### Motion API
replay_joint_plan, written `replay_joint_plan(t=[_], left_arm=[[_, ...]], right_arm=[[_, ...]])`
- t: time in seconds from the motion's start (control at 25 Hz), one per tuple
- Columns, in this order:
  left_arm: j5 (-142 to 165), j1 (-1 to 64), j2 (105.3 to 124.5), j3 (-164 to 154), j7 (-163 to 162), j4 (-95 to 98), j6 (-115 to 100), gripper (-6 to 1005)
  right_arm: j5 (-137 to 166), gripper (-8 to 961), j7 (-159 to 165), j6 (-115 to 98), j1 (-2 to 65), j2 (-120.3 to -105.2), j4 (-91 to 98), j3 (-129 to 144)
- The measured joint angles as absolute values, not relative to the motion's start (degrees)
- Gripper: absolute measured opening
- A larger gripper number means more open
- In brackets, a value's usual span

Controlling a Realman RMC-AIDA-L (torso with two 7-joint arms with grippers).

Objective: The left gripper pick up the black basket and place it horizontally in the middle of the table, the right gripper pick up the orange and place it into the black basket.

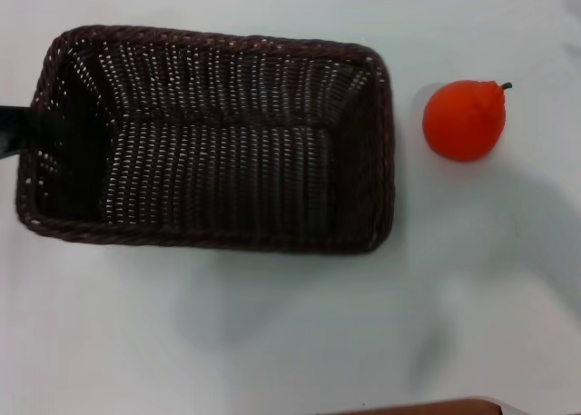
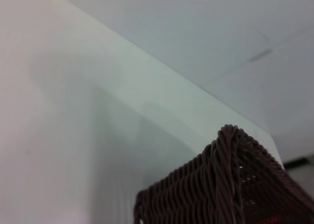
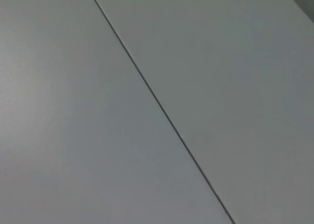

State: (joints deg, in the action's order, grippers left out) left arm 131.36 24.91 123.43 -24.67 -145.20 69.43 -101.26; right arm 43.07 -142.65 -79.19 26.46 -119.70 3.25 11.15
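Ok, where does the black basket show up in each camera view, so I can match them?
Head view: the black basket fills the left and centre of the picture, lying lengthwise, with the orange apart on its right.
Left wrist view: only one braided corner shows, at the lower right.
Right wrist view: not in it; only a plain surface.
Shared landmark: the white table under the basket in the head and left wrist views.

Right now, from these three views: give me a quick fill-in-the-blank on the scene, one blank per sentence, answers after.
1. The black basket holds ____ inside it.
2. The orange rests on the table, on the robot's ____ of the basket.
3. The left gripper shows at the basket's ____ end.
4. The orange and the basket rim are ____, not touching.

Missing words: nothing; right; left; apart
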Motion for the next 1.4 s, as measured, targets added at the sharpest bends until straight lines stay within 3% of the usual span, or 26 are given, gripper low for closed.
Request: replay_joint_plan(t=[0.28, 1.2, 1.4], left_arm=[[128.95, 23.57, 124.12, -25.72, -143.43, 61.74, -94.16, 173], [127.26, 22.72, 123.73, -27.01, -143.38, 59.21, -93.97, 237], [127.52, 22.78, 121.33, -26.23, -141.91, 59.49, -93.92, 396]], right_arm=[[43.06, 779, -142.64, -78.93, 26.46, -119.70, 2.99, 10.58], [43.07, 775, -142.56, -78.30, 27.12, -119.71, 2.90, 9.84], [43.06, 775, -142.51, -78.30, 27.41, -119.71, 2.90, 9.84]])
